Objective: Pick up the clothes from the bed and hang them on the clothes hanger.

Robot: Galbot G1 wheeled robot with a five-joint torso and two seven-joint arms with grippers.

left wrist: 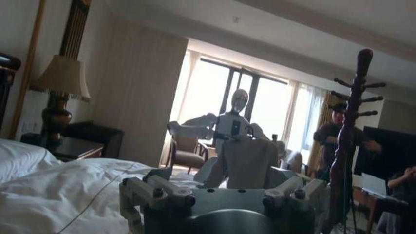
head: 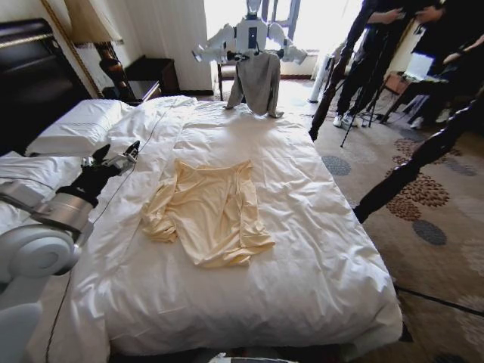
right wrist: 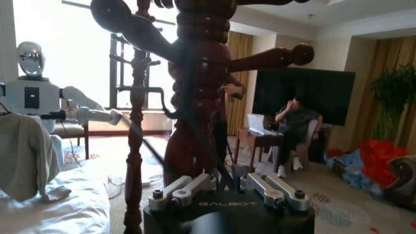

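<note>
The pale butter-yellow shirt (head: 208,212) lies crumpled and flat mid-bed on the white quilted duvet (head: 302,249), sleeves bunched at its sides. The left gripper (head: 113,160) hovers over the bed's left side, jaws apart. The right gripper (right wrist: 227,187) faces a dark wooden coat stand (right wrist: 198,87), jaws nearly together on a thin dark rod

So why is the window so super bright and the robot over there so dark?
In the head view, daylight from the window washes it out white, while the yellow shirt on the bed is evenly lit. In the left wrist view, the far robot is backlit and dim. In the right wrist view, the wooden coat stand looks dark against the glare.
</note>
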